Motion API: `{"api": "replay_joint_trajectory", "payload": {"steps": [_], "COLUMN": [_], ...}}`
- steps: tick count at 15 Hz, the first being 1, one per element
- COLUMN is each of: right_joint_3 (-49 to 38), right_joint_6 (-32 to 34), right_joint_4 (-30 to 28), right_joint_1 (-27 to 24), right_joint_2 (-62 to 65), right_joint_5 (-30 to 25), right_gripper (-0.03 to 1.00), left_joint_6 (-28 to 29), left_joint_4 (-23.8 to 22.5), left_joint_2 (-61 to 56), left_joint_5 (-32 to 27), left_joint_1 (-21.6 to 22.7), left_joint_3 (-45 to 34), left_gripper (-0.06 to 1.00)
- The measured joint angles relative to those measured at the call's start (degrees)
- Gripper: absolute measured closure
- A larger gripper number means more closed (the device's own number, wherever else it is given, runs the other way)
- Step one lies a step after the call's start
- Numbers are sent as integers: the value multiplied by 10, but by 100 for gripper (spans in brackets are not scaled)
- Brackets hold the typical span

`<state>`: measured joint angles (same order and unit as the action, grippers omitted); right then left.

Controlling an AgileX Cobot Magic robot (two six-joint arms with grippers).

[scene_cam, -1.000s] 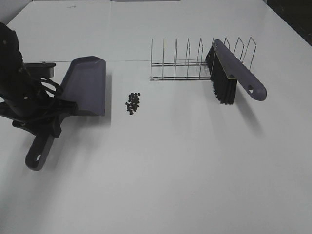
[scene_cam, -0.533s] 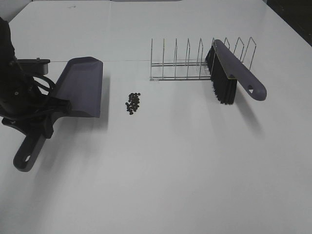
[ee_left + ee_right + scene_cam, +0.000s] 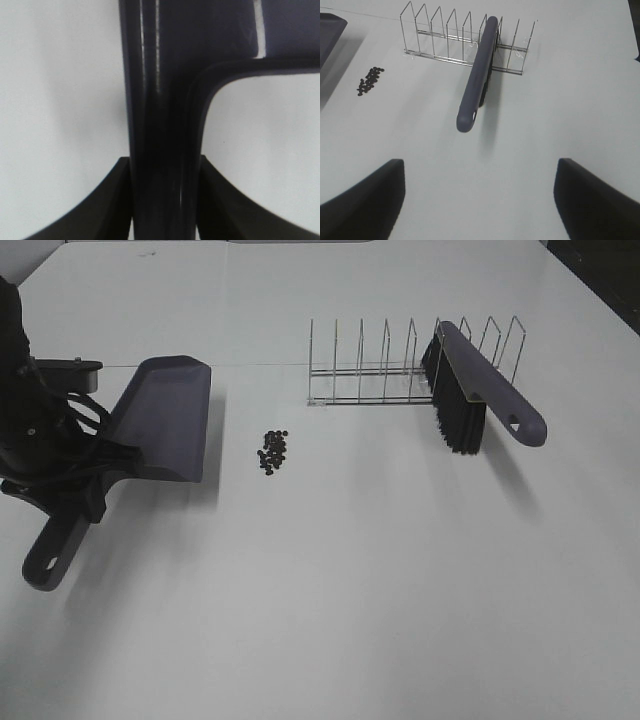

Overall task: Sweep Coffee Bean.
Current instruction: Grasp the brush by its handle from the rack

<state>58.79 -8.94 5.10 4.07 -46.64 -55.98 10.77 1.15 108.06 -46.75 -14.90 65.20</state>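
Note:
Several tiny dark coffee beans (image 3: 272,452) lie in a small cluster on the white table; they also show in the right wrist view (image 3: 370,80). A purple dustpan (image 3: 165,420) is to their left, its mouth edge facing them with a gap between. My left gripper (image 3: 72,495) is shut on the dustpan's handle (image 3: 165,125), with a finger (image 3: 100,210) on each side. A purple brush (image 3: 485,390) with black bristles leans in a wire rack (image 3: 360,370). My right gripper (image 3: 480,210) is open and empty, well back from the brush (image 3: 477,75).
The wire rack (image 3: 435,35) stands at the back right of the beans, with several empty slots. The table's far edge and a dark area are at the top right corner. The right gripper is out of the exterior view.
My left arm has moved left with the dustpan, widening the gap to the beans. The beans, brush and rack have not moved.

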Motion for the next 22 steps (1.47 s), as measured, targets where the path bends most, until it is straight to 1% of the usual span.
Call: {"api": "replay_joint_trajectory", "payload": {"steps": [2, 4, 6, 9, 10, 11, 12, 15, 17, 19, 22], "right_joint_3": [112, 219, 290, 374, 383, 423, 445, 501, 552, 599, 658], "right_joint_6": [-5, 8, 21, 32, 36, 50, 54, 56, 60, 78, 94], "right_joint_4": [2, 22, 41, 46, 47, 47, 46, 40, 10, -19, -32], "right_joint_1": [0, 0, 0, 0, 0, 0, 2, 19, 42, 59, 61], "right_joint_2": [-107, -225, -314, -432, -450, -513, -545, -620, -681, -730, -792], "right_joint_5": [-42, -97, -123, -127, -127, -133, -135, -135, -135, -138, -138], "right_gripper": [25, 25, 25, 25, 25, 30, 34, 36, 36, 36, 36], "left_joint_6": [0, 0, 0, 0, 0, 0, 0, 0, 0, 0, 0], "left_joint_4": [-1, -1, -1, -1, -1, -1, -1, -1, -1, -2, -2], "left_joint_2": [0, 0, 0, 0, 0, 0, 0, 0, 0, 0, 0], "left_joint_5": [2, 5, 5, 5, 5, 5, 5, 5, 5, 5, 8], "left_joint_1": [0, 0, 0, 0, 0, 0, 0, 0, 0, 0, 0], "left_joint_3": [0, 0, 0, 0, 0, 0, 0, 0, 0, 0, 0], "left_gripper": [60, 60, 60, 60, 60, 60, 60, 60, 60, 60, 60]}}
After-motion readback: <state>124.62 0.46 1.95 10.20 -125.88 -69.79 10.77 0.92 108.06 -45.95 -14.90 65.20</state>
